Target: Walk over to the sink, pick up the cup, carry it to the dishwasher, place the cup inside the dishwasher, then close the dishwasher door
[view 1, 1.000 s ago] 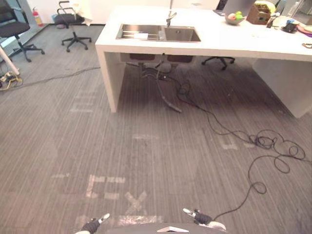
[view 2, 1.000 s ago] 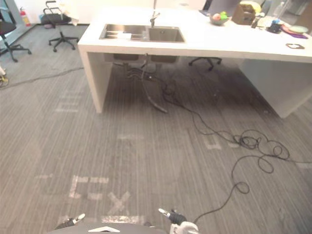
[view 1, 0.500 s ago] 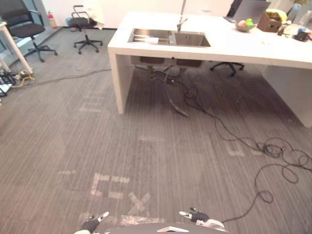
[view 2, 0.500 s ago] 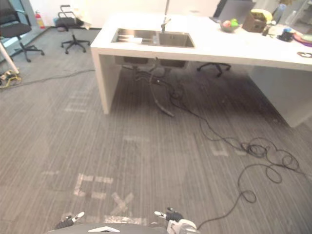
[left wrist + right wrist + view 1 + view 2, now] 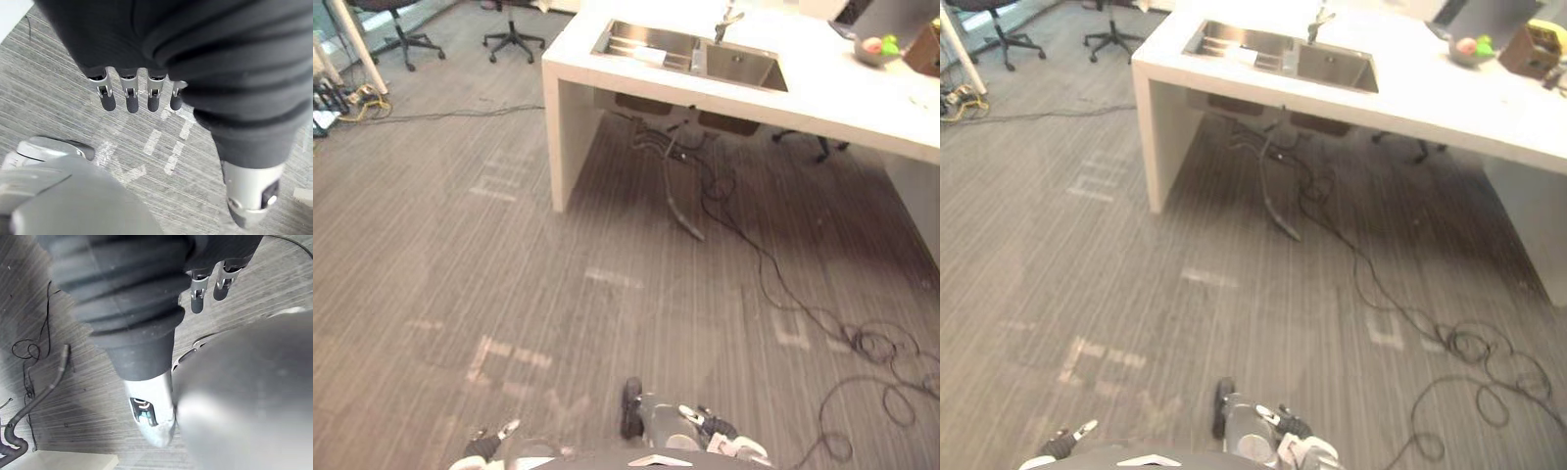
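Silver fingers of the left hand hang straight and loose, holding nothing; the right hand hangs just as slack. Both are low over grey carpet. Well ahead, the sink sits in a white counter. A pale object lies in the sink's left basin, and I cannot tell whether it is the cup.

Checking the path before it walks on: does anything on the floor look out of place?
Yes: a grey hose trails from under the sink and lies loose on the carpet, its free end pointing out from under the counter. Whether it is disconnected cannot be told.
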You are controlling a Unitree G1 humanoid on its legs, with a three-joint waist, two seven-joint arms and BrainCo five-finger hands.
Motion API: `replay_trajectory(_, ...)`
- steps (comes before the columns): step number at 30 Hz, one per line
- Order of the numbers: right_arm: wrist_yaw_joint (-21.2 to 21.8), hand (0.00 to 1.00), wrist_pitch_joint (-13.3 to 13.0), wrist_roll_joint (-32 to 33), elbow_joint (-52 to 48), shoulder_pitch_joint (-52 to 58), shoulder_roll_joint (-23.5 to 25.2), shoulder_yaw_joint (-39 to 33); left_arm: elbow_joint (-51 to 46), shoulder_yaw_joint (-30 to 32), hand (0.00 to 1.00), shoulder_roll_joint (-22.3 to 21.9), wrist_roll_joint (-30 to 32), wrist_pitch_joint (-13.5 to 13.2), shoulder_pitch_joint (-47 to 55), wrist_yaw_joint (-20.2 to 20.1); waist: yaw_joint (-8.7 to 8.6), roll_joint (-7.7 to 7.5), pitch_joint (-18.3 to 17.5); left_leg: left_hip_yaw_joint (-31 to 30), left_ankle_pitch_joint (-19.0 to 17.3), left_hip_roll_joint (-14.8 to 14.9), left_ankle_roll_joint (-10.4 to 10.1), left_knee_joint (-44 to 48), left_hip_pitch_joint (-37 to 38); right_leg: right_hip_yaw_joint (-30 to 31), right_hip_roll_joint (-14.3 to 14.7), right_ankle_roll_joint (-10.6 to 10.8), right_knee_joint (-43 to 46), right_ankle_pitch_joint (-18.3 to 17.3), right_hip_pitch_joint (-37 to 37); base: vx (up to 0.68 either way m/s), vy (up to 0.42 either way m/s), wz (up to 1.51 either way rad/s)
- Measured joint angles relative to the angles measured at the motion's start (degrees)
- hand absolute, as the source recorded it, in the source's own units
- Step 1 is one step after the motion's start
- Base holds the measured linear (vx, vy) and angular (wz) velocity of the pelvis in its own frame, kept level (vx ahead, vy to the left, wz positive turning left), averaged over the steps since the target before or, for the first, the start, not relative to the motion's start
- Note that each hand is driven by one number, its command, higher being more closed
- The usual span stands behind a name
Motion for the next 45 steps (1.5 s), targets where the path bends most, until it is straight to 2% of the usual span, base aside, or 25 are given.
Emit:
replay_trajectory(2,0.0,0.0,0.0,0.1,-0.5,-0.2,-0.2,-0.2,-0.1,0.8,0.0,-0.8,0.7,-0.1,0.0,0.1,-0.21,0.47,-0.3,0.0,0.0,0.9,-0.5,6.3,-1.3,-0.9,0.2,-1.2,3.8,-4.8,-0.1,0.55,-0.358,0.13)
replay_trajectory(3,0.0,0.0,0.2,0.1,-1.8,0.0,-0.8,-0.5,-0.4,1.9,0.0,-2.0,0.8,-0.1,0.4,0.1,-0.65,2.8,-0.8,-1.2,0.5,1.0,-1.9,17.3,-4.6,-1.5,2.0,-1.8,4.2,-7.2,1.5,0.51,-0.281,-0.01)
replay_trajectory(4,0.0,0.0,0.3,0.1,-1.8,0.0,-1.2,-0.5,-0.4,2.0,0.0,-2.4,0.8,-0.2,0.7,0.1,-0.97,3.49,-1.2,-1.5,1.4,1.0,-2.8,21.0,-5.7,-1.9,2.8,-2.5,4.0,-7.8,2.2,0.52,-0.245,-0.03)
replay_trajectory(5,-0.1,0.0,0.4,0.2,-1.7,0.0,-1.5,-0.7,-0.3,2.1,0.0,-2.9,1.1,-0.2,1.2,0.1,-1.46,4.33,-1.6,-1.5,3.6,1.2,-3.4,26.0,-7.4,-2.5,3.7,-3.2,3.6,-8.9,3.8,0.54,-0.196,-0.02)
replay_trajectory(6,-0.8,0.0,0.4,0.1,-1.7,0.3,-1.5,-0.7,-0.5,2.4,0.0,-3.3,2.2,-0.8,1.4,0.1,-1.7,4.99,-2.0,-1.8,11.8,1.8,-5.9,35.4,-11.1,-2.5,5.0,-3.7,1.8,-10.3,7.4,0.63,-0.218,-0.01)
replay_trajectory(7,-1.0,0.0,0.3,0.1,-1.7,0.5,-1.7,-0.6,-0.6,2.6,0.0,-3.6,2.6,-1.4,1.5,0.0,-1.67,5.68,-2.2,-0.7,14.7,3.4,-7.1,44.2,-14.9,-2.5,6.4,-3.8,-0.9,-10.4,10.2,0.62,-0.203,-0.03)
replay_trajectory(10,-1.7,0.0,0.7,0.1,0.2,0.4,-1.6,1.2,-3.2,2.5,0.0,-3.3,2.9,-2.7,1.6,0.0,-0.8,4.45,-1.8,6.2,9.7,5.9,-2.7,61.0,-24.6,-1.7,8.5,-4.1,-12.4,-8.8,22.2,0.52,-0.105,-0.11)
replay_trajectory(12,-2.5,0.0,1.6,0.2,1.2,-0.2,-1.8,1.3,-4.6,1.8,0.0,-3.2,2.9,-3.6,1.5,0.1,0.2,3.84,-1.8,9.2,6.9,5.4,-1.2,58.4,-29.4,-0.4,8.8,-3.7,-17.8,-7.2,27.0,0.46,-0.05,-0.3)
replay_trajectory(15,-2.5,0.0,2.9,1.8,2.8,-2.6,-1.5,1.1,-5.2,0.6,0.0,-2.2,2.9,-5.7,1.1,0.1,1.51,2.2,-0.5,16.4,3.5,1.1,2.2,35.6,-34.6,2.6,6.4,-1.7,-22.1,-6.6,32.8,0.47,0.055,-0.55)
replay_trajectory(16,-2.4,0.0,2.9,1.8,2.6,-2.6,-1.2,1.1,-5.2,-1.0,0.0,-2.0,2.7,-6.5,1.2,0.7,1.48,2.54,-0.6,16.5,9.4,-1.6,2.4,18.8,-33.6,3.4,5.8,-0.2,-21.5,-7.0,33.6,0.48,0.119,-0.75)
replay_trajectory(17,-2.4,0.0,2.8,1.7,2.5,-2.2,-1.6,1.1,-5.2,-2.4,0.0,-2.3,2.3,-7.7,1.6,1.4,2.32,4.06,-0.8,14.1,21.5,-2.2,3.3,7.0,-32.3,6.0,6.7,1.0,-20.8,-7.8,34.5,0.5,0.145,-0.78)
replay_trajectory(18,-2.4,0.0,2.8,1.7,2.5,-2.2,-1.5,1.1,-5.1,-2.7,0.0,-2.3,2.2,-7.9,1.7,1.4,2.63,4.12,-0.7,13.9,23.9,-2.3,4.3,6.5,-31.6,6.4,6.7,1.1,-20.8,-7.9,34.7,0.48,0.161,-0.7)
replay_trajectory(19,-2.2,0.0,2.7,1.6,2.1,-3.0,0.6,2.8,-4.9,-3.6,0.0,-0.8,1.7,-9.9,0.8,2.7,2.23,2.02,-0.9,14.8,21.6,-4.6,4.8,4.7,-30.7,8.8,4.6,0.6,-21.6,-7.4,34.9,0.44,0.169,-0.25)
replay_trajectory(23,-3.1,0.0,2.8,1.2,2.6,-2.7,0.9,3.0,-5.1,-8.2,0.0,-0.4,2.8,-16.0,-3.3,7.5,1.77,1.15,-0.9,15.0,16.5,-8.1,7.8,8.6,-29.9,11.2,1.5,1.7,-14.6,-4.9,33.2,0.39,0.163,0.13)
replay_trajectory(25,-3.4,0.0,2.8,1.2,2.5,-2.5,1.1,2.9,-6.4,-10.3,0.0,-0.3,3.6,-16.5,-3.7,8.8,1.37,0.59,-1.7,15.3,14.9,-9.7,8.6,8.9,-28.1,12.0,-0.1,2.9,-7.5,-4.1,31.4,0.4,0.132,0.1)
replay_trajectory(26,-3.7,0.0,2.8,1.3,2.7,-2.3,1.3,2.6,-8.7,-12.3,0.0,-0.5,4.7,-16.8,-3.5,9.6,1.57,0.45,-2.8,15.7,12.5,-10.2,8.7,8.9,-27.0,11.5,-1.1,4.9,0.2,-2.3,28.0,0.46,0.146,-0.11)
replay_trajectory(28,-5.0,0.0,2.2,1.4,2.3,-2.7,1.4,2.3,-13.4,-14.5,0.0,-0.2,6.5,-17.0,-3.6,10.4,1.93,-0.47,-2.6,17.1,9.9,-10.8,9.1,7.0,-22.8,9.6,-4.6,7.5,18.2,7.9,19.6,0.37,0.124,-0.38)
replay_trajectory(29,-5.0,0.0,1.7,1.4,1.8,-2.7,1.2,2.2,-14.9,-14.7,0.0,-0.1,7.0,-16.9,-3.5,10.7,2.02,-1.03,-2.5,17.5,9.4,-11.4,9.0,5.9,-20.7,8.1,-6.9,6.0,24.3,8.4,17.1,0.37,0.113,-0.46)
replay_trajectory(30,-4.9,0.0,1.2,1.4,0.3,-2.6,0.3,2.3,-18.0,-15.6,0.0,0.0,7.5,-16.8,-3.5,11.7,1.57,-1.31,-2.2,17.8,8.7,-12.0,8.8,3.7,-16.2,4.1,-10.5,0.5,33.8,4.5,13.1,0.36,0.105,-0.33)
replay_trajectory(32,-4.9,0.0,0.9,2.2,-0.8,-2.4,-0.8,2.8,-25.2,-16.8,0.0,0.2,7.5,-16.4,-4.1,13.6,0.15,-0.15,-2.8,18.0,8.6,-10.5,8.4,-0.8,-10.2,0.8,-9.4,0.6,35.4,-2.0,6.4,0.34,0.051,-0.1)
replay_trajectory(35,-5.1,0.0,0.5,3.9,-1.8,-2.5,-0.4,2.6,-36.1,-16.5,0.0,0.6,7.3,-13.9,-6.8,14.6,-0.63,0.63,-2.4,17.3,9.1,-7.3,7.1,-2.3,-5.9,-8.0,-6.6,0.6,17.9,-6.7,0.5,0.4,-0.075,0.12)
replay_trajectory(38,-5.1,0.0,1.4,4.8,-2.1,-0.9,0.3,2.4,-45.7,-15.6,0.0,1.0,7.4,-12.3,-6.8,14.8,-1.16,1.11,-2.1,15.6,7.5,-5.7,4.4,-2.3,-2.1,-12.0,-3.4,-0.4,-3.1,-0.1,1.0,0.43,-0.157,0.26)
replay_trajectory(39,-5.4,0.0,1.4,5.1,-2.2,0.7,0.3,2.7,-50.3,-14.6,0.0,1.6,7.6,-12.0,-6.4,15.9,-1.23,-1.06,-2.7,14.6,5.3,-6.9,2.3,-2.0,-0.4,-10.6,-3.4,-5.7,-11.1,11.0,1.4,0.47,-0.179,0.07)
replay_trajectory(40,-5.8,0.0,1.4,5.6,-2.2,0.0,-0.9,2.3,-52.2,-13.8,0.0,0.5,8.6,-11.0,-6.4,18.5,-0.86,2.81,-2.4,14.1,3.1,-4.0,1.5,0.3,-0.4,-10.8,-1.5,-5.5,-8.9,9.9,1.9,0.44,-0.156,0.01)
replay_trajectory(45,-6.2,0.0,1.3,5.6,-1.7,-0.8,-0.6,0.0,-64.6,-9.8,0.0,0.0,13.4,-10.1,-6.8,27.9,-0.23,4.28,-2.3,12.6,4.8,-2.4,1.6,-3.1,-1.5,-10.4,0.4,-4.5,-9.2,6.7,3.4,0.2,-0.122,-0.01)
